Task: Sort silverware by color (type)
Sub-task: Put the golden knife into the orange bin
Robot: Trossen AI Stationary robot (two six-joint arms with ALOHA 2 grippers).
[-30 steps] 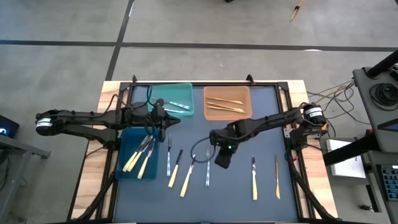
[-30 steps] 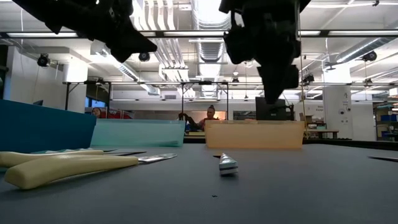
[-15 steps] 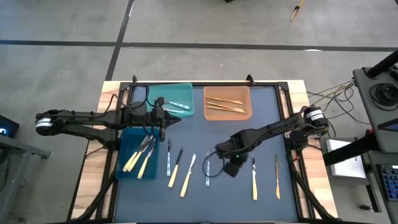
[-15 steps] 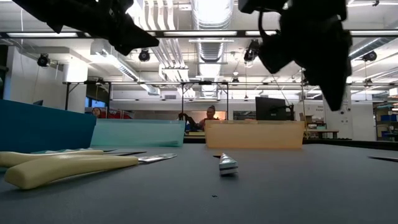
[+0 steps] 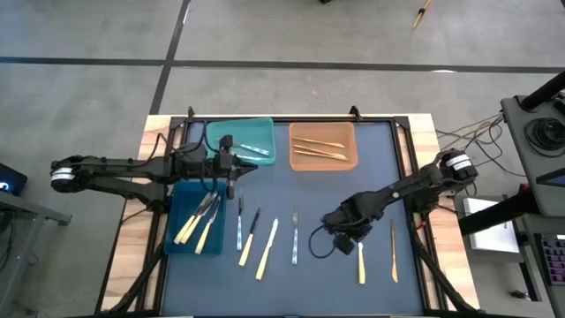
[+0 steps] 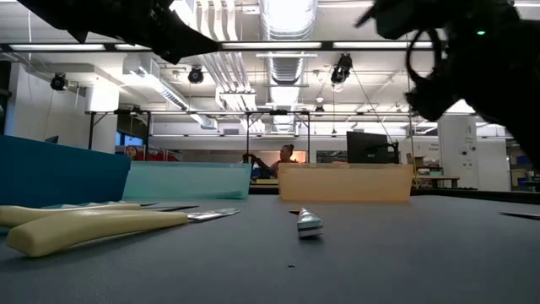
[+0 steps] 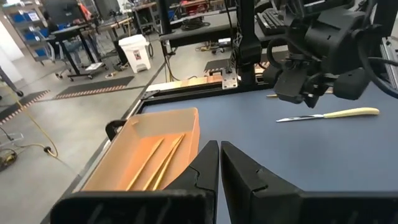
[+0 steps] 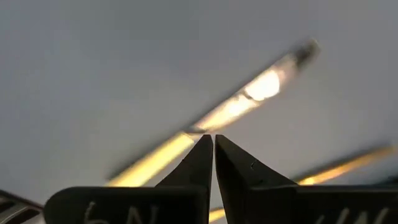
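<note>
Right gripper [image 5: 350,237]: hanging low over the desk [image 5: 335,190], fingers pressed together, holding nothing, tips just above the pale yellow knife [image 5: 360,253].
Left gripper [image 5: 231,168]: waiting with fingers together near the teal bin [image 5: 240,126].
Silverware: lying partly loose in a row on the desk, partly in the blue bin [image 5: 182,238], teal bin and orange bin [image 5: 323,162].
Orange-tan knife [image 5: 394,252]: lying beside the yellow one.

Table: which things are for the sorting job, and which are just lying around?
For the job:
- loose silverware on the mat
- sorted silverware in the bins
- teal bin, orange bin, blue bin
- right claw, shut, by a yellow knife

Just lying about:
- stick on the floor
- cables beside the table
</note>
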